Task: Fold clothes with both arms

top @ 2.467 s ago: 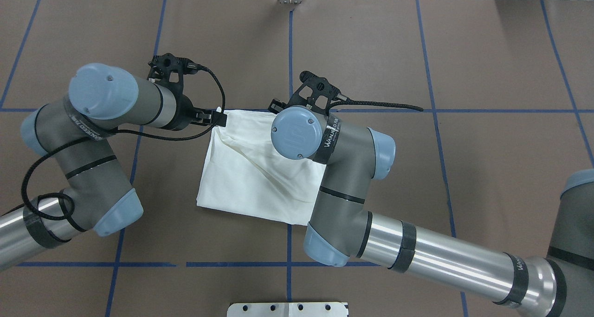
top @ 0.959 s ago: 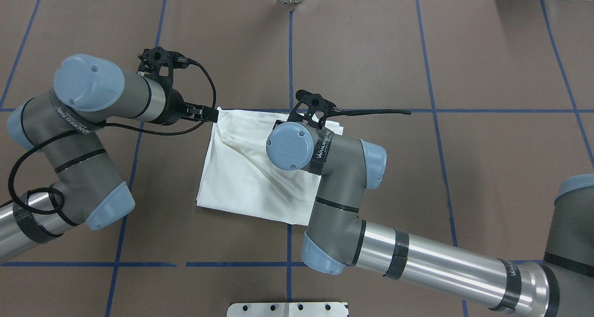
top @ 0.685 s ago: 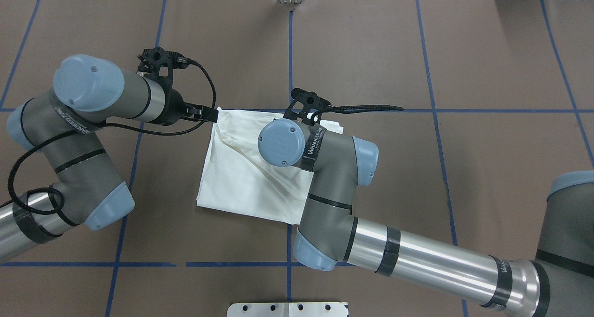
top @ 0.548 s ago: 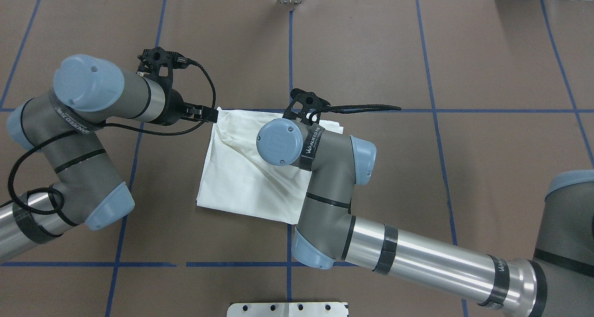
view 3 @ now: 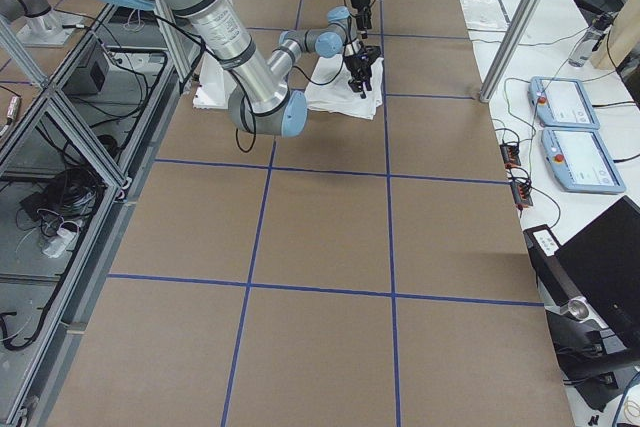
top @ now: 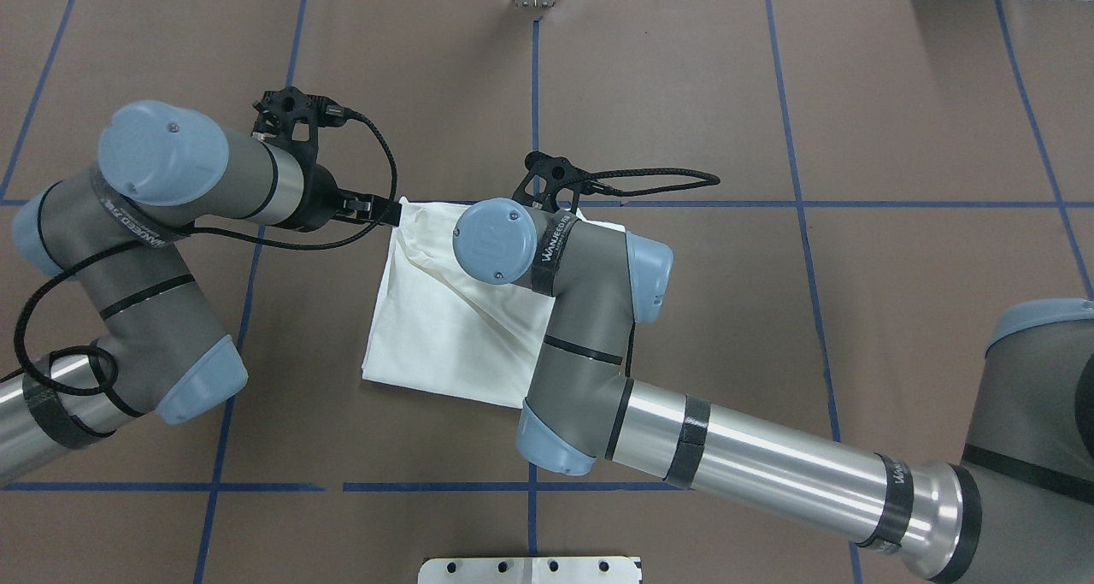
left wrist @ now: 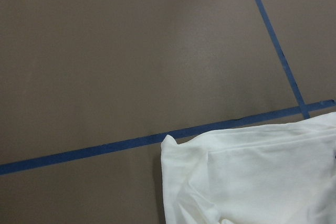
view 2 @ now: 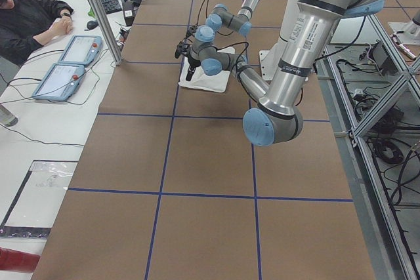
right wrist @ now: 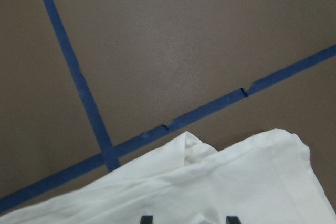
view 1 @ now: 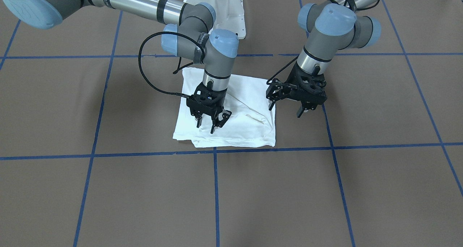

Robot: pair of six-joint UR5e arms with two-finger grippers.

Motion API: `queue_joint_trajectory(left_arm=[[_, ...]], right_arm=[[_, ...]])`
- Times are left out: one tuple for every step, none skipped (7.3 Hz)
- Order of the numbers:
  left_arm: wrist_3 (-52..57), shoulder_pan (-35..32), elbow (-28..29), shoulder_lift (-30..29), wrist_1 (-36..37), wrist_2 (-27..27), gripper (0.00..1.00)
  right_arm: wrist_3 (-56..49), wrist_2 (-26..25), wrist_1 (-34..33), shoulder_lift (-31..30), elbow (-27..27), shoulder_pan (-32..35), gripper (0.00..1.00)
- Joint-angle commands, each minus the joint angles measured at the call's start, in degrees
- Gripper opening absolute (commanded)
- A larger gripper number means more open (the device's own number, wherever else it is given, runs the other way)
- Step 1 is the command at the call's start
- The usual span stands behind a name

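The white T-shirt [view 1: 246, 127] lies folded into a rough rectangle on the brown table, also seen from overhead [top: 427, 327]. No text or label shows on the shirt. My right gripper [view 1: 211, 123] hovers open just over the shirt's far edge. Its fingertips [right wrist: 146, 219] show apart above the cloth [right wrist: 210, 182]. Overhead, the right wrist hides it. My left gripper [view 1: 285, 107] hangs above the table beside the shirt's far left corner [top: 391, 211]. It looks open and empty. The left wrist view shows only that corner [left wrist: 252, 177].
Blue tape lines [view 1: 215, 189] divide the brown table top. The white pedestal base [view 1: 217, 1] stands at the robot's side of the table. Beyond the far edge, a white bench holds tablets [view 2: 65, 63], and a seated person [view 2: 26, 21] is there.
The left gripper drew back from the shirt's corner 2.5 s ago and has stayed still since. The right arm has lowered toward the shirt's far edge.
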Motion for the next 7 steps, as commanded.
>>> queue_joint_trajectory(left_arm=[[-0.01, 0.0, 0.0, 0.03, 0.0, 0.07, 1.0], [-0.01, 0.0, 0.0, 0.03, 0.0, 0.07, 1.0], [-0.1, 0.0, 0.0, 0.03, 0.0, 0.07, 1.0], [-0.1, 0.0, 0.0, -0.06, 0.0, 0.07, 1.0], [-0.19, 0.0, 0.0, 0.03, 0.0, 0.07, 1.0], [-0.19, 0.0, 0.0, -0.06, 0.0, 0.07, 1.0], [-0.19, 0.0, 0.0, -0.06, 0.0, 0.07, 1.0]], right_arm=[[-0.45, 0.76, -2.42, 0.18, -0.04, 0.03, 0.5], [-0.54, 0.85, -2.51, 0.18, -0.04, 0.03, 0.44], [-0.45, 0.85, -2.51, 0.27, -0.04, 0.03, 0.26], [0.16, 0.85, -2.43, 0.35, 0.05, 0.03, 0.0], [0.25, 0.85, -2.51, 0.35, 0.05, 0.03, 0.0], [0.26, 0.85, -2.69, 0.35, 0.31, 0.12, 0.0], [0.26, 0.85, -4.95, 0.35, 1.71, 0.38, 0.0]])
